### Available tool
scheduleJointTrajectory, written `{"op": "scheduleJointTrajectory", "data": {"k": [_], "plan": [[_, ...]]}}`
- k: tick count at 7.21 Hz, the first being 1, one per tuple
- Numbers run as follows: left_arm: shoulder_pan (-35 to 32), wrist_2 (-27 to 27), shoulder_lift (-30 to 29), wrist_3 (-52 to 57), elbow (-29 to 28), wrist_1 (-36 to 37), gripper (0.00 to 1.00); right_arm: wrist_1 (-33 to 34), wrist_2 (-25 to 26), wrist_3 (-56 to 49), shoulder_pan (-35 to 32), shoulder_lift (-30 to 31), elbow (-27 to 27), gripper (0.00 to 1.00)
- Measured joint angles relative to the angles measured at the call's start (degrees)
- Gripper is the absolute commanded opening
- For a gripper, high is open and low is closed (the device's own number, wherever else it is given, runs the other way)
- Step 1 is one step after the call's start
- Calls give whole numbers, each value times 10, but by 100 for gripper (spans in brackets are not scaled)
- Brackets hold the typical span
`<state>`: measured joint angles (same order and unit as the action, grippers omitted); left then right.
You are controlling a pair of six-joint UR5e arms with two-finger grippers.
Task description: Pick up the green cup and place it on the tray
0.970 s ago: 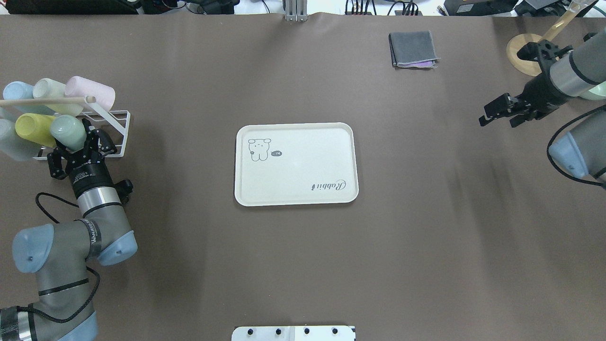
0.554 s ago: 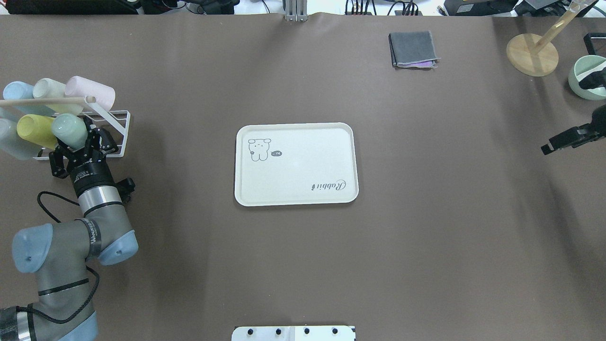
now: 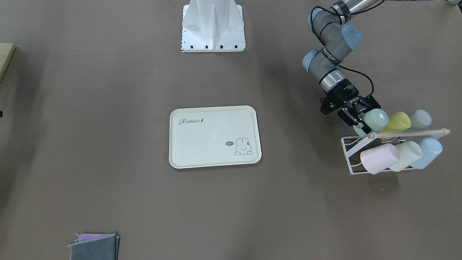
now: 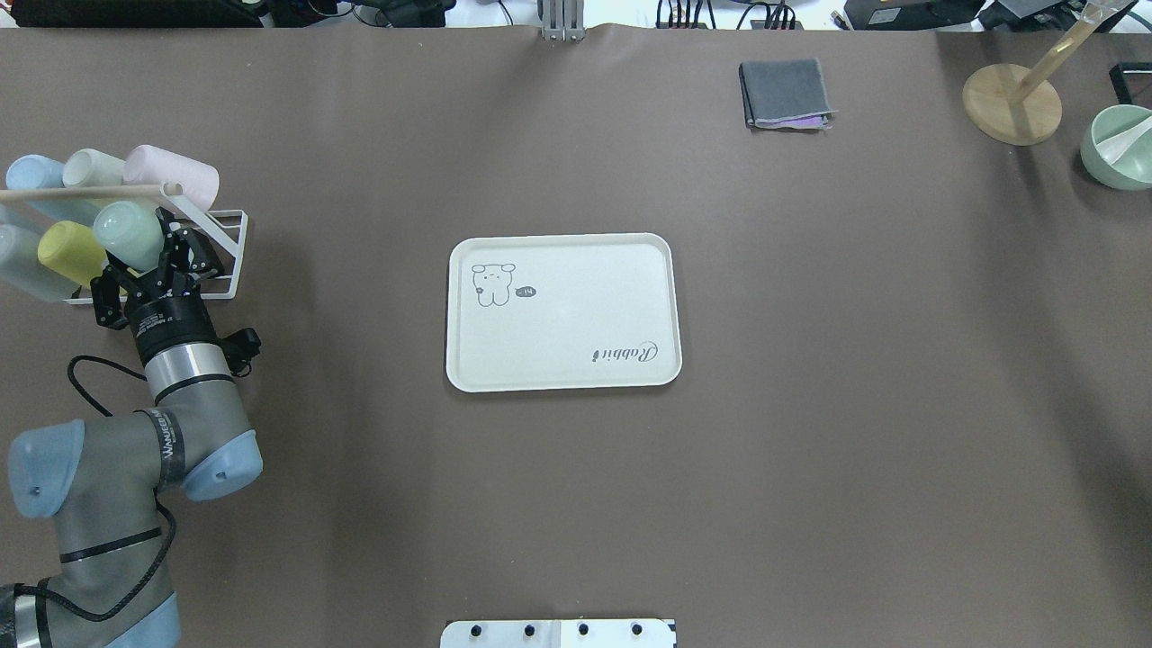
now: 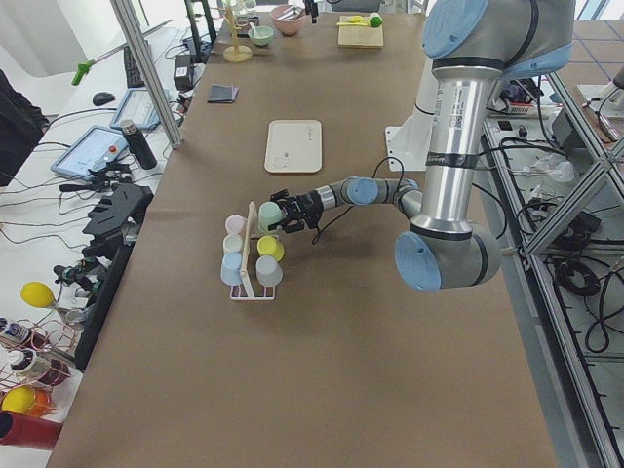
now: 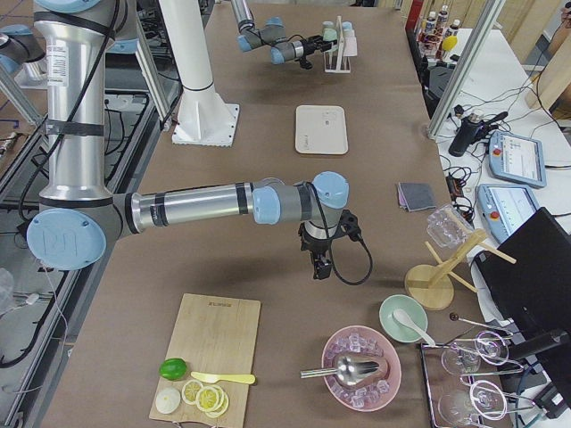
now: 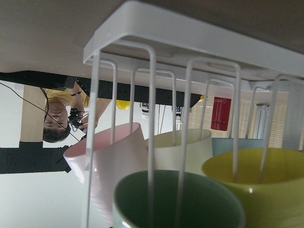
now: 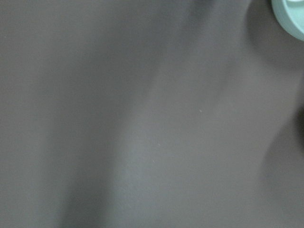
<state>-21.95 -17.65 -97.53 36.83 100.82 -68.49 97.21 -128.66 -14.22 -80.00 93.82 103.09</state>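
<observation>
The green cup is upside down at the front of a white wire rack at the table's left, mouth down over the rack's prongs. The gripper is shut on the cup's rim and holds it slightly raised. The front view shows the same grip, gripper on cup. In the left wrist view the cup's dark mouth sits behind rack wires. The cream tray lies empty at mid-table. My right gripper shows only in the left and right side views; I cannot tell its state.
The rack also holds a yellow cup, pink cup, cream cup and blue cup under a wooden dowel. A grey cloth, a wooden stand and a green bowl are at the far right.
My left gripper has lifted the green cup a little off the rack. My right arm has swung out of the overhead view to the right.
</observation>
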Motion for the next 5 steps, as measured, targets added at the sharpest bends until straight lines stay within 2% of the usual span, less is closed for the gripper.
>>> {"op": "scheduleJointTrajectory", "data": {"k": [1, 3, 5], "plan": [[-4, 0, 5, 8, 9, -6, 13, 35, 7, -29, -24, 12, 2, 100], [-7, -1, 34, 26, 47, -18, 12, 50, 12, -45, -62, 36, -23, 100], [-7, 0, 60, 92, 84, -84, 12, 50, 14, -47, -79, 40, -50, 100]]}}
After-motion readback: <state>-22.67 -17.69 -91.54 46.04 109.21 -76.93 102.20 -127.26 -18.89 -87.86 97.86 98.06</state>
